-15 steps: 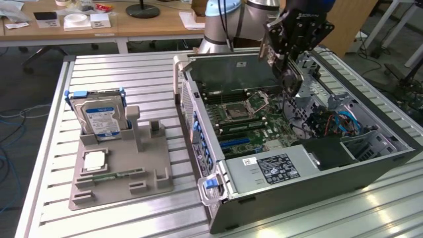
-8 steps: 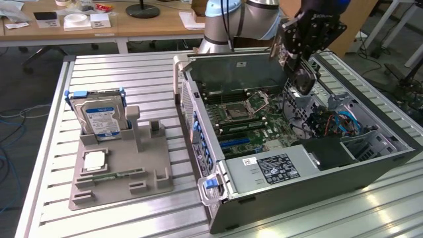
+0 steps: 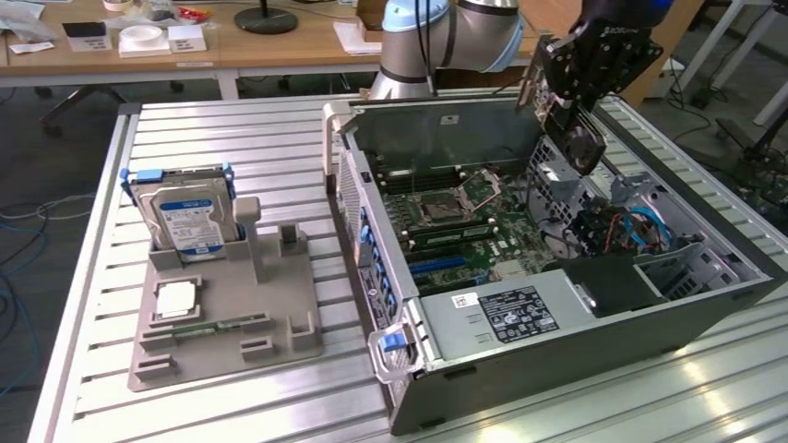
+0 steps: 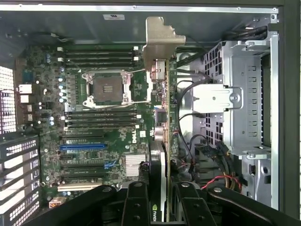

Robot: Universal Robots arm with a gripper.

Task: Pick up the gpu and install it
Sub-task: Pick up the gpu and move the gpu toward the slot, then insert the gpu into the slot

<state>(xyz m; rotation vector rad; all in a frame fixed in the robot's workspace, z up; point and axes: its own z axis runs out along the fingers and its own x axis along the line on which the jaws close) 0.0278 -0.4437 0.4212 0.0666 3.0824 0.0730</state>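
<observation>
The fingers (image 4: 136, 207) are closed on the gpu (image 4: 162, 117), which is held above the motherboard (image 4: 94, 136); it is picked up, not yet installed.

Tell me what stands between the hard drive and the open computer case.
In the exterior view, the gray holder's two upright posts stand between the hard drive and the computer case, then a strip of slatted table.
</observation>
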